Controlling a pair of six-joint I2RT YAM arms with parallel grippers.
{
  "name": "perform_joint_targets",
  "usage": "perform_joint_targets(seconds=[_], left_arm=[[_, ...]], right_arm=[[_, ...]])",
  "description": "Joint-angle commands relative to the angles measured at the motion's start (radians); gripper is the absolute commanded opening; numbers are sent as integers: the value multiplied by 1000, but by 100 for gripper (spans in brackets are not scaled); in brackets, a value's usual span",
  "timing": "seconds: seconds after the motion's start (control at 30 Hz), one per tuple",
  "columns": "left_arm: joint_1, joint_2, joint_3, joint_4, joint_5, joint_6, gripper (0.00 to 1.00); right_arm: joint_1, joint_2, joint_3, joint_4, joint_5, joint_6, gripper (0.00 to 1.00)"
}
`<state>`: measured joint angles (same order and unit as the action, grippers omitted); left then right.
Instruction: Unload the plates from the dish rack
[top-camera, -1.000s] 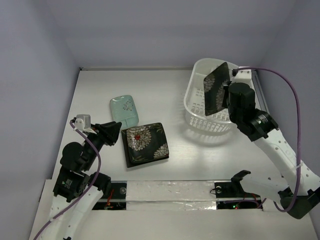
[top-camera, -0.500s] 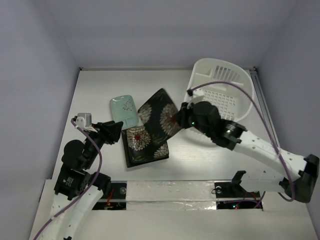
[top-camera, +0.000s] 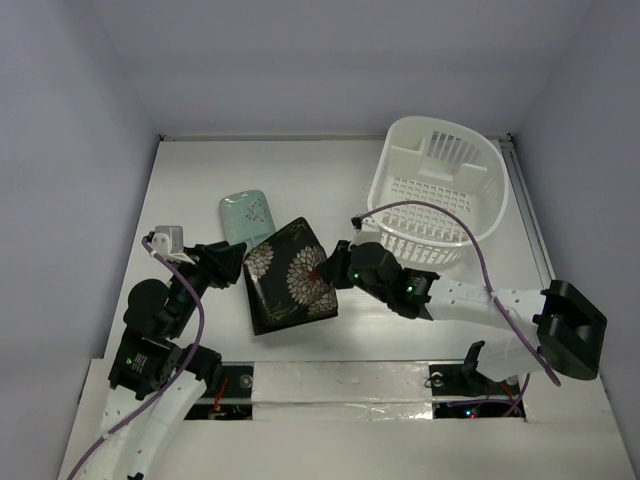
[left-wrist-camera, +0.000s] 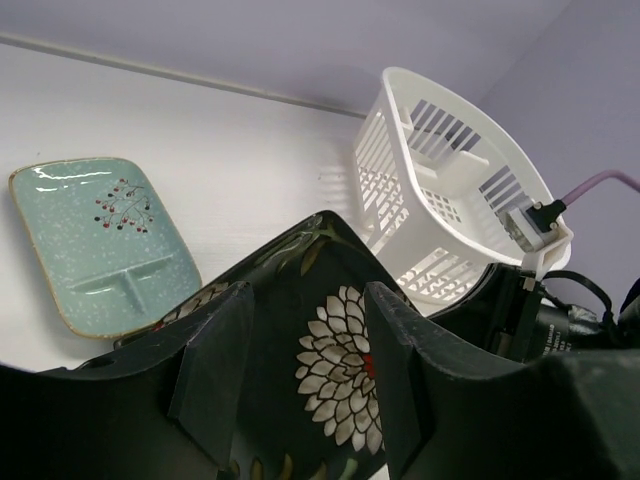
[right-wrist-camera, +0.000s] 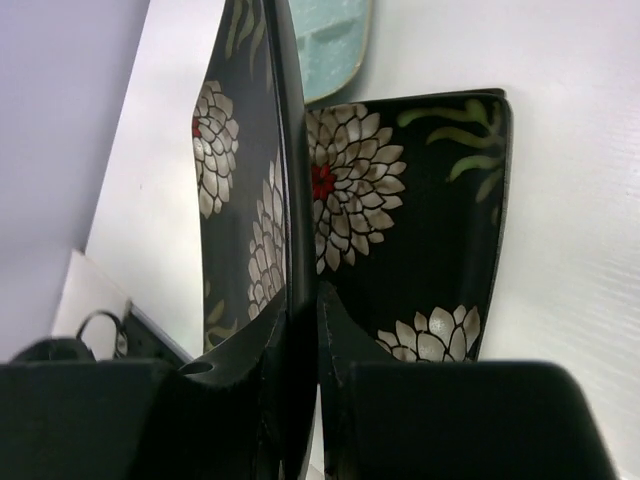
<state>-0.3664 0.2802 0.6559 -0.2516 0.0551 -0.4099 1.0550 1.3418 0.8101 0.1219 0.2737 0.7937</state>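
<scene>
My right gripper (top-camera: 325, 272) (right-wrist-camera: 303, 330) is shut on the edge of a black flower-pattern plate (top-camera: 288, 262) (right-wrist-camera: 228, 190). It holds the plate tilted on edge just over a second black flower plate (top-camera: 285, 320) (right-wrist-camera: 420, 230), which lies flat on the table. The pale mint-green plate (top-camera: 248, 215) (left-wrist-camera: 100, 240) lies flat behind them. The white dish rack (top-camera: 385, 185) (left-wrist-camera: 440, 190) stands at the back right and shows no plate inside. My left gripper (top-camera: 225, 262) (left-wrist-camera: 308, 370) is open and empty, just left of the black plates. The teal-centred plate is not visible.
The right arm's purple cable (top-camera: 440, 215) loops over the front rim of the rack. Side walls close in the table on the left and right. A taped strip (top-camera: 340, 385) runs along the near edge between the arm bases.
My right arm has carried the flower plate out of the rack, leftward and down over the other flower plate. The rack has stayed in place. My left arm has not moved.
</scene>
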Motion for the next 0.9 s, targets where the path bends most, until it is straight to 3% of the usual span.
perform_joint_targets(seconds=[0.0,0.2,0.6,0.87], left_arm=[[4,4,-1,38,3,-6,46],[4,1,-1,38,3,-7,46],[4,2,-1,38,5,-7,46],[4,-1,-1,37,5,-7,46]], right_arm=[[-1,-47,-17,343,105,166,0],[19,3,-66,410,130,262,0],[39,51,-75,378,150,348,0],[39,89,-84,371,145,378,6]])
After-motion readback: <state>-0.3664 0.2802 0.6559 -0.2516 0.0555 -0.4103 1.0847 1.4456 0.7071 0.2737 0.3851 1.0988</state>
